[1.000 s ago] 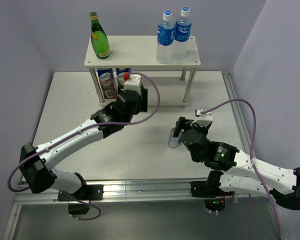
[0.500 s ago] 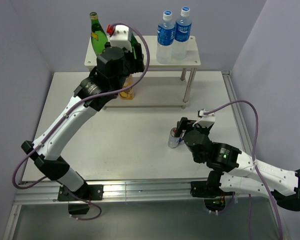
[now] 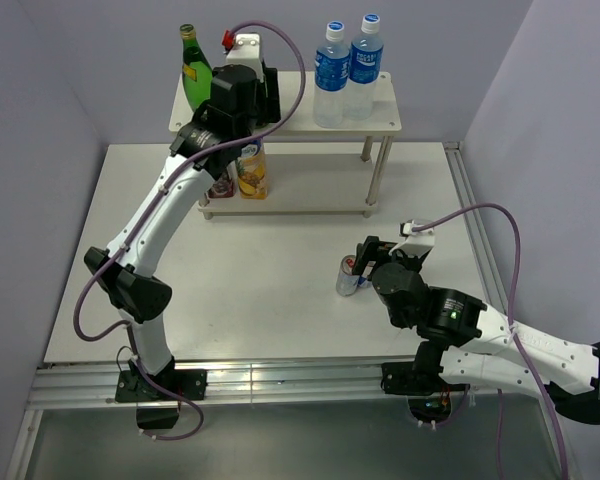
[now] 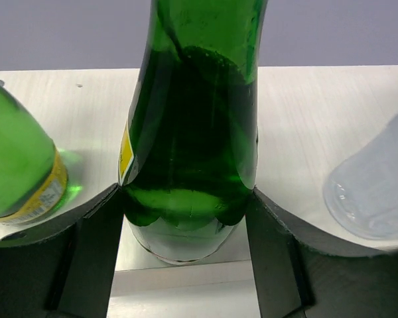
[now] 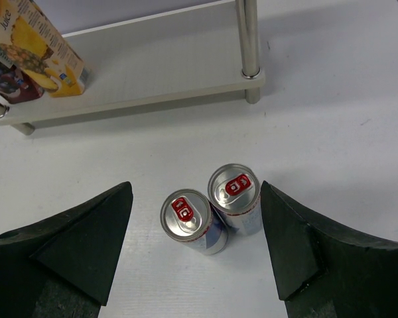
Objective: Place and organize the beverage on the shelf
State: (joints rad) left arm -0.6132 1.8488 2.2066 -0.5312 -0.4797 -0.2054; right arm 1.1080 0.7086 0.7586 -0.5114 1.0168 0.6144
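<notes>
While the left gripper (image 4: pixel 186 192) pinches a green bottle (image 4: pixel 192 132) low on its body, both fingers (image 4: pixel 93 225) on the glass, the shelf (image 3: pixel 295 105) stands at the far side of the table (image 3: pixel 280 300). It has two pale wood-grain boards on thin silver posts. The bottle is upright, its base over the top board's near edge; can't tell if it rests on the board. Left of the jaws is a second green bottle (image 4: pixel 16 165) with a yellow label, right of them a clear water bottle (image 4: pixel 375 192), both cut off by the frame. The right gripper (image 5: pixel 196 187) is spread wide, well above the table. Two cans (image 5: pixel 189 222) stand side by side between its jaws, neither finger touching them. Beyond those jaws is the lower board with a post (image 5: pixel 250 40), and a juice carton (image 5: pixel 43 46) far left. The dark item beside the carton is too cropped to identify. In the top view the left arm covers the held bottle.
</notes>
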